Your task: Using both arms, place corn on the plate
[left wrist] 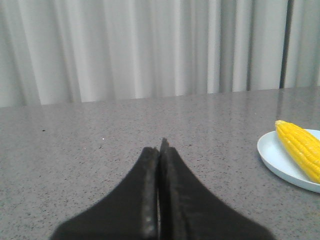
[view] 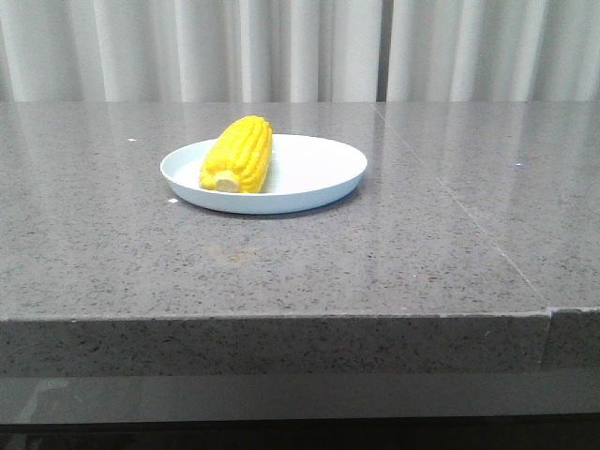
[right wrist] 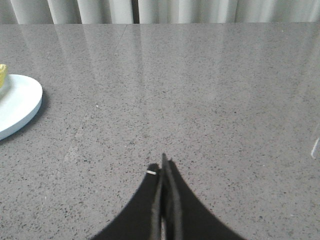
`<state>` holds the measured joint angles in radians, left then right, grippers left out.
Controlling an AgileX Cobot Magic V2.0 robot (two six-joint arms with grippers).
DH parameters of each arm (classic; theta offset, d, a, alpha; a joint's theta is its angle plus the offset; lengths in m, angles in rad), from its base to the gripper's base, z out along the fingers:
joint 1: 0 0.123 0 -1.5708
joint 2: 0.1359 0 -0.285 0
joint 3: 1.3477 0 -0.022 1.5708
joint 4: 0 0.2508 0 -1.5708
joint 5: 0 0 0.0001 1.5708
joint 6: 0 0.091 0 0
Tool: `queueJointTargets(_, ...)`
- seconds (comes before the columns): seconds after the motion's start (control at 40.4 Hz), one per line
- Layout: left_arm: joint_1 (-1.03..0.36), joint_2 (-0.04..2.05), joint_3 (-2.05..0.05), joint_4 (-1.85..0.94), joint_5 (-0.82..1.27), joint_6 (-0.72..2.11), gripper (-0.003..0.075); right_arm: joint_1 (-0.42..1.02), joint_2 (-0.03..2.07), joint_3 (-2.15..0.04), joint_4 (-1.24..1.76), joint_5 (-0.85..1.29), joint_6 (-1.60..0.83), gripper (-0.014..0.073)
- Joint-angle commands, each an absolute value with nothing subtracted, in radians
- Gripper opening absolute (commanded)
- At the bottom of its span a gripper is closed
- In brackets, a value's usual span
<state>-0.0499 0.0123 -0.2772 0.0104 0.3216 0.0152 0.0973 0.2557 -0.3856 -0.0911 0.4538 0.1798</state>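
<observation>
The yellow corn (view: 238,154) lies on the left half of the pale blue plate (view: 319,173), its beige cut end toward the front. Neither gripper shows in the front view. In the left wrist view my left gripper (left wrist: 161,146) is shut and empty above bare table, with the plate (left wrist: 277,160) and corn (left wrist: 301,147) off to one side, well apart from it. In the right wrist view my right gripper (right wrist: 163,162) is shut and empty, with the plate rim (right wrist: 22,102) and a sliver of corn (right wrist: 2,74) at the frame's edge.
The grey speckled stone table (view: 394,262) has a seam line running from the back toward the front right. Its front edge (view: 281,319) is near the camera. White curtains (view: 281,47) hang behind the table.
</observation>
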Motion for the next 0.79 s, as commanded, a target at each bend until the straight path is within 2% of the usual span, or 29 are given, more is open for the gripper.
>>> queueJointTargets(0.0, -0.021, -0.026, -0.258, -0.014, 0.237, 0.018, -0.002, 0.092, 0.263, -0.412, -0.113, 0.372, 0.17, -0.0122)
queueJointTargets(0.223, -0.016, -0.024, -0.157, -0.014, 0.214, 0.018, -0.002, 0.092, 0.263, -0.412, -0.113, 0.374, 0.17, -0.0122)
queueJointTargets(0.495, -0.016, -0.024, 0.011, -0.014, -0.037, 0.016, -0.002, 0.092, 0.263, -0.412, -0.113, 0.374, 0.17, -0.0122)
queueJointTargets(0.768, -0.016, -0.024, 0.007, -0.014, -0.032, 0.016, -0.002, 0.092, 0.263, -0.412, -0.113, 0.374, 0.17, -0.0122)
